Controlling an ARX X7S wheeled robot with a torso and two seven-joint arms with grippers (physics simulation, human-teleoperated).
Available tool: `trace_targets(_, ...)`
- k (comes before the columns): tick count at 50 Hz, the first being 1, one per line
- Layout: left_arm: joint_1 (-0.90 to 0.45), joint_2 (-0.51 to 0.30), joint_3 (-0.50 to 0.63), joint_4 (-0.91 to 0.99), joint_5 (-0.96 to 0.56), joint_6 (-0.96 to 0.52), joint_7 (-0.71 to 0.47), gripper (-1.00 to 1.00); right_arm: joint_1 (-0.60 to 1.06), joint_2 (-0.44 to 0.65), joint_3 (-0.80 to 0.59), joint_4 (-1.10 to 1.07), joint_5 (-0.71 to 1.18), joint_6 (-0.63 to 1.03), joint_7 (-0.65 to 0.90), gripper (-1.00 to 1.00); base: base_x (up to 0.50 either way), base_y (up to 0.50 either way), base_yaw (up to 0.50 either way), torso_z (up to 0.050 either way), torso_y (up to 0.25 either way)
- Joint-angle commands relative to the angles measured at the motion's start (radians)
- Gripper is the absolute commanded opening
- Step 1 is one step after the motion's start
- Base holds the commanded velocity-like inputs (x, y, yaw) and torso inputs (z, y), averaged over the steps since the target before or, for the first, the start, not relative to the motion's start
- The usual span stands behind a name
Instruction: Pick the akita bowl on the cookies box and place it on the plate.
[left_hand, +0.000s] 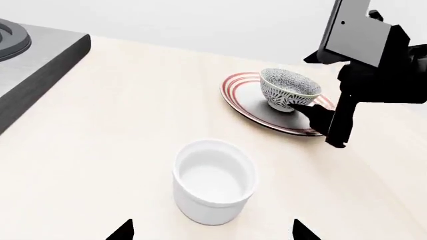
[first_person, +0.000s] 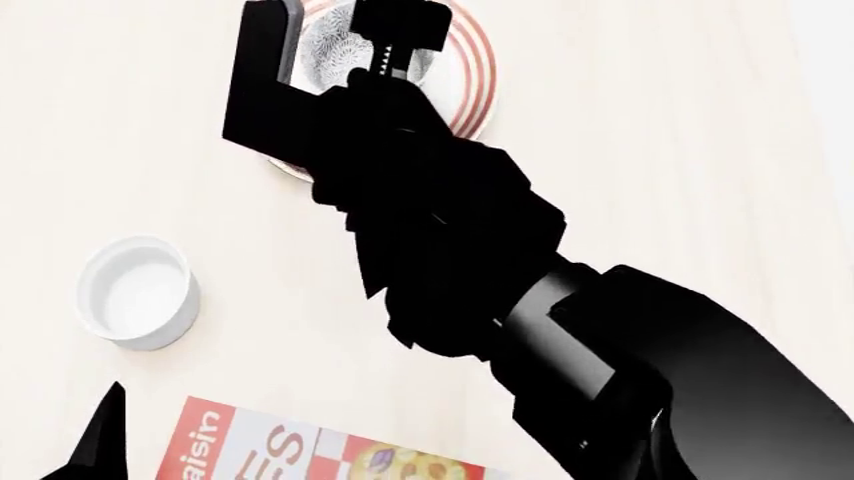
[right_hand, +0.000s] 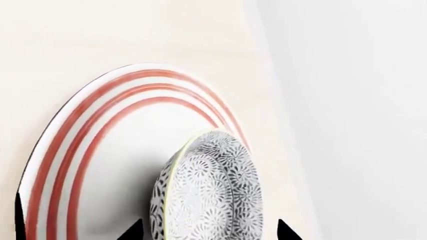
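A pale wooden countertop (left_hand: 120, 110) meets a plain white wall (left_hand: 200, 20), evenly lit.

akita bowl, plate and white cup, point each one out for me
akita bowl (left_hand: 288, 89), left wrist view, patterned outer wall
plate (left_hand: 241, 86), left wrist view, red-ringed rim
white cup (first_person: 138, 291), head view, inside bottom

Kitchen, stove burner (left_hand: 10, 40) beside pale wooden countertop (left_hand: 100, 125), crockery

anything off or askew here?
Nothing stands out. The bowl sits upright on the plate, the white cup stands upright and empty, the cookies box lies flat. The right gripper is beside the bowl; grip unclear.
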Motion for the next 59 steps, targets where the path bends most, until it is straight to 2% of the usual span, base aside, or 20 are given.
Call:
trace_targets(1,0.000,-0.005,0.002,0.006,-0.001,-0.003,-0.006,1.00,0.039,0.159,0.009,-0.311,0.049,0.127,-0.005,1.00,0.00,0.00,0.00,0.000,0.000)
trace_targets(8,-0.005,-0.009,0.007,0.010,0.009,-0.010,-0.014,1.00,0.092,0.350,0.015,-0.681,0.112,0.278,0.006,1.00,0.00,0.00,0.00,0.000,0.000)
trace_targets(11,-0.010,-0.013,0.003,0.021,0.006,-0.020,-0.025,1.00,0.119,0.462,0.038,-0.893,0.147,0.350,0.044,1.00,0.00,0.00,0.00,0.000,0.000)
trace_targets(16,-0.020,-0.016,0.004,0.035,0.015,-0.030,-0.042,1.00,0.114,0.591,0.085,-1.098,0.175,0.383,0.129,1.00,0.00,0.00,0.00,0.000,0.000)
trace_targets(24,-0.032,0.002,-0.045,0.064,0.035,0.013,-0.089,1.00,0.000,0.796,0.252,-1.477,0.226,0.375,0.478,1.00,0.00,0.00,0.00,0.000,0.000)
trace_targets(30,-0.029,0.024,-0.089,0.089,0.065,0.076,-0.120,1.00,-0.146,0.902,0.304,-1.645,0.206,0.289,0.726,1.00,0.00,0.00,0.00,0.000,0.000)
trace_targets(32,-0.030,0.042,-0.113,0.101,0.091,0.121,-0.136,1.00,-0.232,0.946,0.318,-1.706,0.183,0.242,0.866,1.00,0.00,0.00,0.00,0.000,0.000)
trace_targets(34,-0.030,0.047,-0.125,0.111,0.100,0.136,-0.146,1.00,-0.285,0.983,0.330,-1.729,0.175,0.162,0.921,1.00,0.00,0.00,0.00,0.000,0.000)
trace_targets(38,-0.028,0.075,-0.153,0.140,0.149,0.201,-0.172,1.00,-0.423,1.050,0.305,-1.790,0.048,0.087,1.145,1.00,0.00,0.00,0.00,0.000,0.000)
trace_targets(40,-0.025,0.086,-0.159,0.145,0.162,0.226,-0.177,1.00,-0.460,1.061,0.299,-1.790,0.028,0.052,1.193,1.00,0.00,0.00,0.00,0.000,0.000)
trace_targets(43,-0.024,0.108,-0.176,0.161,0.193,0.273,-0.192,1.00,-0.553,1.114,0.314,-1.798,-0.006,-0.089,1.357,1.00,0.00,0.00,0.00,0.000,0.000)
trace_targets(49,-0.017,0.138,-0.214,0.196,0.259,0.353,-0.222,1.00,-0.680,1.258,0.326,-1.810,-0.073,-0.351,1.559,1.00,0.00,0.00,0.00,0.000,0.000)
trace_targets(50,-0.016,0.140,-0.215,0.196,0.259,0.353,-0.224,1.00,-0.713,1.271,0.353,-1.809,-0.079,-0.370,1.573,1.00,0.00,0.00,0.00,0.000,0.000)
trace_targets(52,-0.013,0.148,-0.218,0.195,0.264,0.365,-0.229,1.00,-1.013,1.271,0.653,-1.802,-0.116,-0.418,1.575,1.00,0.00,0.00,0.00,0.000,0.000)
trace_targets(53,-0.012,0.152,-0.218,0.194,0.278,0.375,-0.231,1.00,-1.160,1.281,0.779,-1.781,-0.122,-0.499,1.575,1.00,0.00,0.00,0.00,0.000,0.000)
trace_targets(55,-0.013,0.158,-0.219,0.194,0.288,0.382,-0.236,1.00,-1.408,1.259,1.014,-1.775,-0.169,-0.542,1.575,1.00,0.00,0.00,0.00,0.000,0.000)
trace_targets(57,-0.009,0.162,-0.221,0.199,0.308,0.397,-0.239,1.00,-1.578,1.244,1.165,-1.771,-0.209,-0.582,1.573,1.00,0.00,0.00,0.00,0.000,0.000)
trace_targets(59,-0.004,0.165,-0.224,0.202,0.317,0.406,-0.242,1.00,-1.636,1.224,1.217,-1.757,-0.223,-0.607,1.569,1.00,0.00,0.00,0.00,0.000,0.000)
